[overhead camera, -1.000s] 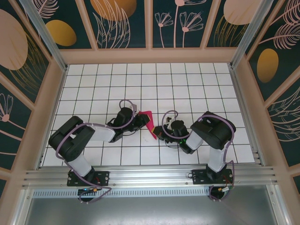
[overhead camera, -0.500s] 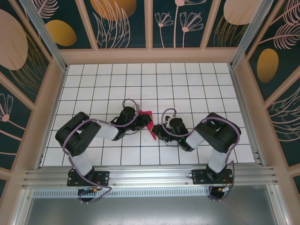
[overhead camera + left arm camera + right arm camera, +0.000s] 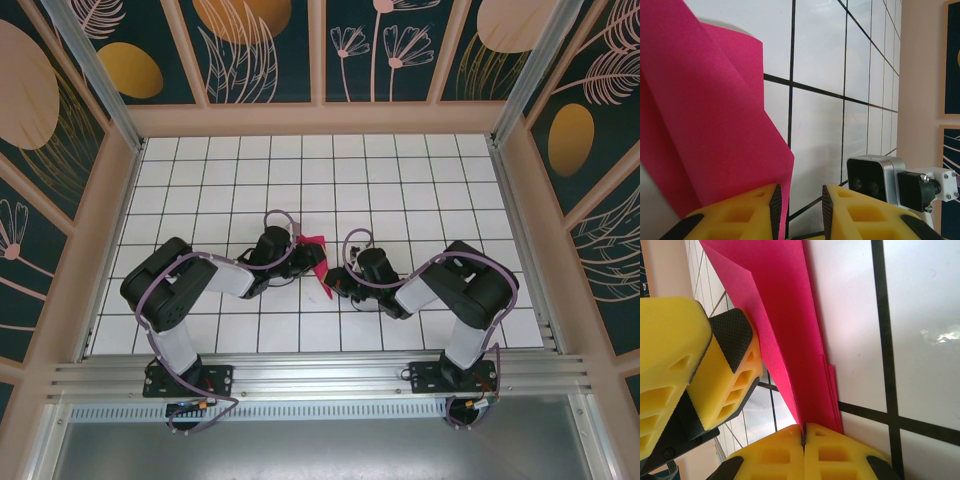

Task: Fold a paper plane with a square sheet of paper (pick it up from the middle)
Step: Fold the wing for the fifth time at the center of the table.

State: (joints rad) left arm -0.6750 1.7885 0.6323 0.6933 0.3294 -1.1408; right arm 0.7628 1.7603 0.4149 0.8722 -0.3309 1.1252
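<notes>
The magenta-pink paper, folded into a narrow pointed paper plane (image 3: 317,262), stands on edge between my two grippers at the table's middle. My right gripper (image 3: 803,432) is shut on the plane's lower folded edge, and several layers of the paper plane (image 3: 785,315) fan up from the pinch. In the top view the right gripper (image 3: 336,283) sits at the plane's near tip. My left gripper (image 3: 801,210) is open. The paper plane (image 3: 705,125) lies against the inner side of its left finger, with the gap beside it bare. From above, the left gripper (image 3: 301,258) is at the plane's left side.
The white grid table (image 3: 400,190) spreads out behind both arms. Peach frame walls (image 3: 320,118) close it in at the back and sides. The right wrist's camera (image 3: 872,177) sits close in front of the left gripper. A left finger (image 3: 725,355) hangs near the right jaws.
Both arms' elbows have swung a little to the right. The right gripper stayed put with the paper. The plane has hardly moved.
</notes>
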